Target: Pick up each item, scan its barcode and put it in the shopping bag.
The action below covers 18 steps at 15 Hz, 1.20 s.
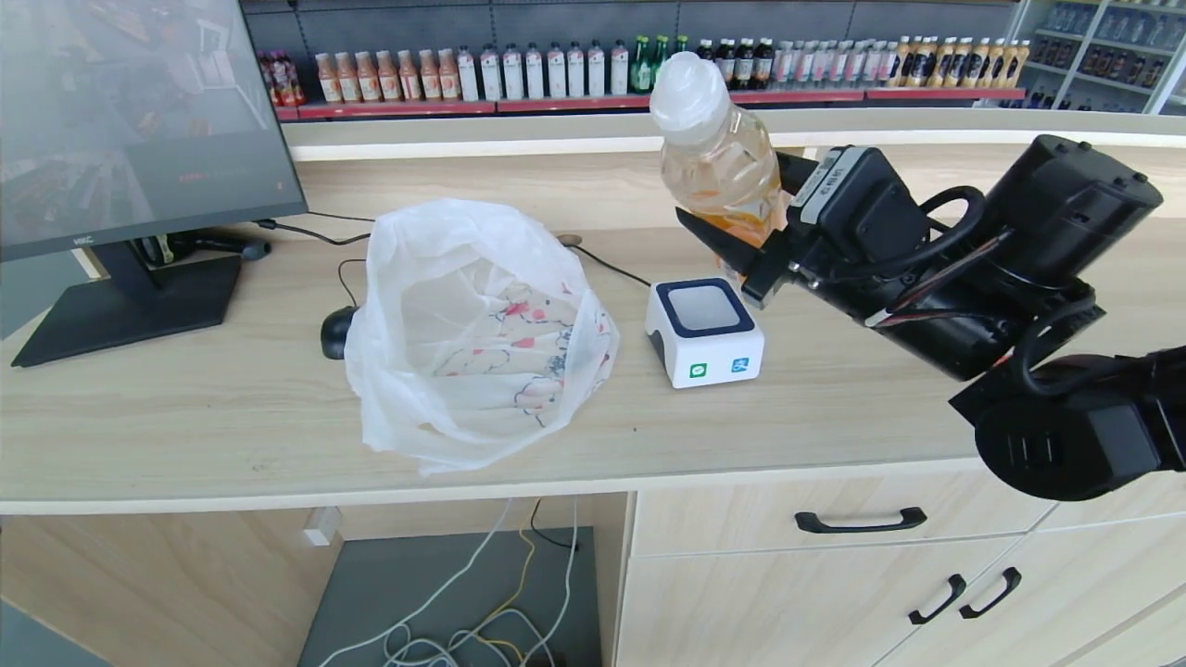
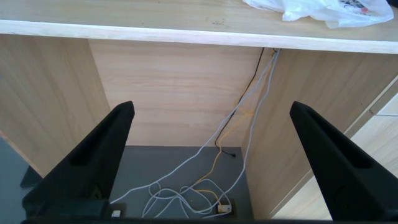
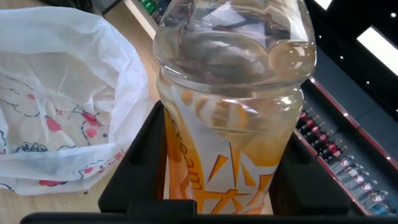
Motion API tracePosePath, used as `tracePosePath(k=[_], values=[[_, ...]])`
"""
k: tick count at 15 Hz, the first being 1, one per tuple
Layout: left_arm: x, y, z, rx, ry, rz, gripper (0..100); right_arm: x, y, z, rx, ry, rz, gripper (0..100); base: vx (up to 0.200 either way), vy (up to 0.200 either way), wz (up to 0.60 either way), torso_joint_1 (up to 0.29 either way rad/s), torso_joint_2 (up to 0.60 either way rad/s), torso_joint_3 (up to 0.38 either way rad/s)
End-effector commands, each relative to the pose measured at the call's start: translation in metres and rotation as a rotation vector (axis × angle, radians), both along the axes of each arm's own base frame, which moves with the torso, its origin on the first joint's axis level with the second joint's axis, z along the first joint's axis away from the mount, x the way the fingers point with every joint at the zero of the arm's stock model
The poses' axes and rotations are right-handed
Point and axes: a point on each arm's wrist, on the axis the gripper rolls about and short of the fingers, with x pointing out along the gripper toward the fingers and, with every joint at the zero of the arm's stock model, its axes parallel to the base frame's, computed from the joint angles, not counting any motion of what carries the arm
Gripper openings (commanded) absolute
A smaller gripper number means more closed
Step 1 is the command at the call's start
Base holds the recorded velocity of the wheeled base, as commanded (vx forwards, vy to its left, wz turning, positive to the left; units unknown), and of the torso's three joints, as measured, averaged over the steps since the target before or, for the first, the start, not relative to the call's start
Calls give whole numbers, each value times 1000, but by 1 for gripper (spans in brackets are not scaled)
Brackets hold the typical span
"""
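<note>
This is a shop, seen at its checkout counter. Long shelves packed with rows of bottled drinks line the back wall. The wooden counter carries a monitor, a small white barcode scanner and a plastic shopping bag.

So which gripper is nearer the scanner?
Right. The right gripper holds a bottle in the air close by the scanner; the left gripper is at the counter's front edge, above the cables.

A pale wood counter has drawers at five o'clock. At twelve, bottle shelves line the wall; a monitor stands at ten.
</note>
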Motion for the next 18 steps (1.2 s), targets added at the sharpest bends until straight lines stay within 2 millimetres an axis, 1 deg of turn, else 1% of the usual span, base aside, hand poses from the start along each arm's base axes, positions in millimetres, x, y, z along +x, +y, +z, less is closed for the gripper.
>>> tracePosePath(k=[1,2,3,4,7,10,15,18], values=[[0,0,0,0,-1,1,100,8,5,-3,-18,-12,20,0,0,0,0,0,0,0],[0,0,0,0,1,1,100,10,5,-5,-30,-18,34,0,0,0,0,0,0,0],[0,0,0,0,1,1,100,15,-2,-8,-61,-39,34,0,0,0,0,0,0,0],[0,0,0,0,-1,1,100,17,-3,-10,-83,-51,46,0,0,0,0,0,0,0],[0,0,0,0,-1,1,100,24,2,-24,-132,-58,99,0,0,0,0,0,0,0],[0,0,0,0,1,1,100,28,5,-32,-170,-80,140,0,0,0,0,0,0,0],[0,0,0,0,-1,1,100,35,5,-39,-205,-105,169,0,0,0,0,0,0,0],[0,0,0,0,-1,1,100,42,7,-42,-219,-124,174,0,0,0,0,0,0,0]])
